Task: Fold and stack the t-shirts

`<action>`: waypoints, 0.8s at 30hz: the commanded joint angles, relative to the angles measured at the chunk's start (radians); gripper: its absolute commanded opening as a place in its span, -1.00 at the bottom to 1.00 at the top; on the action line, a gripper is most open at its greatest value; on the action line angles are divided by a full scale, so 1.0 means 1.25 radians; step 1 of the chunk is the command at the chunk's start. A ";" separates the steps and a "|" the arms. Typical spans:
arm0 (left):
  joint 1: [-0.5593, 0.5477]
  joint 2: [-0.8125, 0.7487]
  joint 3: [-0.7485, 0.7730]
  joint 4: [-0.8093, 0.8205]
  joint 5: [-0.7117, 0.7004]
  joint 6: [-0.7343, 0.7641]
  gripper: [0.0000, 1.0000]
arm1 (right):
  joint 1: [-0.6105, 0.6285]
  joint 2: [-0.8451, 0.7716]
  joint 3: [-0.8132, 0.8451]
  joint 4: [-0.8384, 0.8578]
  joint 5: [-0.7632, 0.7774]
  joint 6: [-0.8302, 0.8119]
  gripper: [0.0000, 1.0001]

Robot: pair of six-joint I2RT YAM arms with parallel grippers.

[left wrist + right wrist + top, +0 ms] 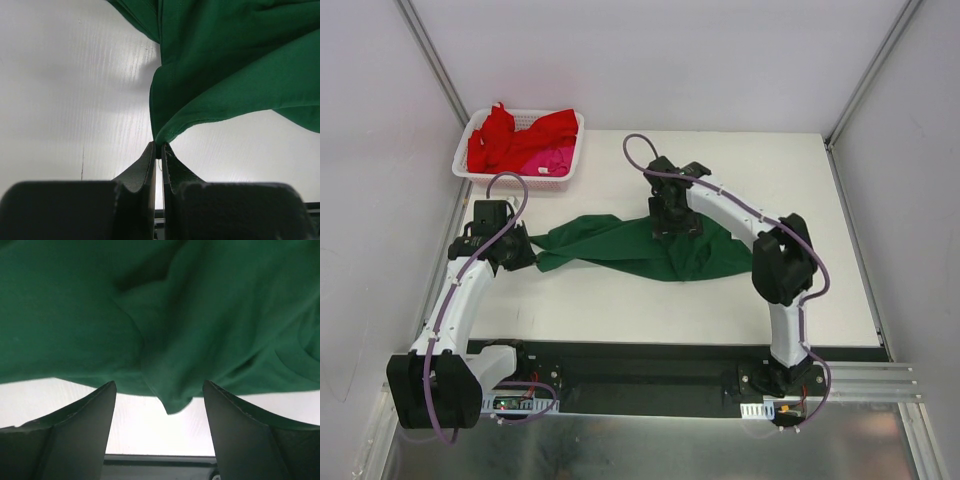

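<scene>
My left pincer (159, 149) is clamped on the green t-shirt (620, 250) at its 9 o'clock edge. It sprawls mid-tabletop (620, 310), limp and light, likely to sag. My right pincer (159, 385) hangs wide and empty over it; I'd grab the 3 o'clock edge.

T-shirt (620, 245) on table (620, 312) centre; basket (515, 177) (more t-shirts (525, 140) inside) behind, left.

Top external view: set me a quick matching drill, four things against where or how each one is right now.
Things:
1. green t-shirt
2. red t-shirt
3. left gripper
4. right gripper

States:
A. bunched in the white basket
B. jaws shut on a green fabric edge
C. jaws open
D. lying across the table

Pairs: 1-D, 2-A, 3-B, 4-C
</scene>
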 commanded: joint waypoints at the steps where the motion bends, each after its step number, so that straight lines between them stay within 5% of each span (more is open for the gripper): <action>1: 0.005 -0.010 -0.005 0.011 -0.025 -0.011 -1.00 | 0.013 0.039 0.119 0.006 0.027 -0.040 0.33; 24: 0.006 0.006 0.016 0.013 -0.022 -0.001 -1.00 | 0.026 0.241 0.255 0.046 0.117 -0.054 -0.04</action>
